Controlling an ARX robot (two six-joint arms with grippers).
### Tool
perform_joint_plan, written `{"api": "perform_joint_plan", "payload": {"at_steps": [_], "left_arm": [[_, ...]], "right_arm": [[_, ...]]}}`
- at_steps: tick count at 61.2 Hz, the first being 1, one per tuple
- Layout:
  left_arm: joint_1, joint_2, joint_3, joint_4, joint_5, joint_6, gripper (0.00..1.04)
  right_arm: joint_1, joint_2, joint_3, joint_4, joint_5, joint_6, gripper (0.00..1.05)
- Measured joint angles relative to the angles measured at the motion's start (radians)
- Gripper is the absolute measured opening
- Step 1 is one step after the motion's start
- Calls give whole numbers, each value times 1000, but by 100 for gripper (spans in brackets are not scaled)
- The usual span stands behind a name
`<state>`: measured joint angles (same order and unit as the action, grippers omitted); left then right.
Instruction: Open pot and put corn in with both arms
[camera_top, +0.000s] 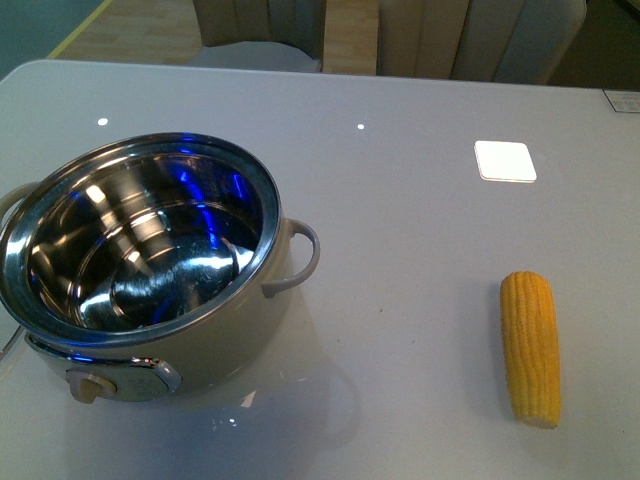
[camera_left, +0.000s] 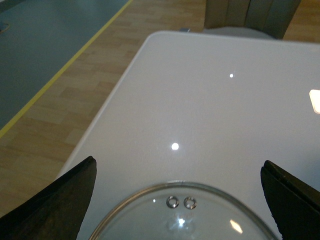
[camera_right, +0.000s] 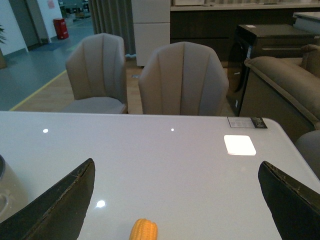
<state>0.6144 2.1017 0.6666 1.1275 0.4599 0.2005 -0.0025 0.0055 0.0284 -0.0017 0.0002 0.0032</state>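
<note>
We log: glass lid (camera_left: 185, 217), cut off at frame edge, under left gripper (camera_left: 178, 162), spread apart; right gripper (camera_right: 176, 162) likewise apart; pot (camera_top: 225, 345) uncovered, only reflections inside; corn (camera_top: 531, 345) at its 3 o'clock.

So the left gripper (camera_left: 178, 165) has its two dark fingers (camera_left: 60, 205) spread way apart, jaws wide. The right gripper (camera_right: 176, 165) looks the same, its fingers (camera_right: 55, 210) splayed out too.

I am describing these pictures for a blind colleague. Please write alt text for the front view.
An uncovered cream pot with a shiny, empty steel inside stands at the left of a white table. A yellow corn cob lies on the table at the right, well apart from the pot.
</note>
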Motion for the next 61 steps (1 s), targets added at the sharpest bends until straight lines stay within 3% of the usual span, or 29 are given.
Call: {"api": "perform_joint_plan", "payload": {"at_steps": [17, 27, 44, 51, 61], "left_arm": [[-31, -506, -164, -154, 97, -157, 95], [-182, -831, -387, -138, -33, -188, 59], [-349, -1101, -549, -260, -206, -195, 3], [-399, -1137, -605, -232, -251, -198, 3], [-455, -1276, -638, -345, -307, -198, 3]], "right_arm": [[0, 0, 0, 0, 0, 0, 96], [0, 0, 0, 0, 0, 0, 96], [0, 0, 0, 0, 0, 0, 96], [0, -1, 0, 0, 0, 0, 96], [0, -1, 0, 0, 0, 0, 96]]}}
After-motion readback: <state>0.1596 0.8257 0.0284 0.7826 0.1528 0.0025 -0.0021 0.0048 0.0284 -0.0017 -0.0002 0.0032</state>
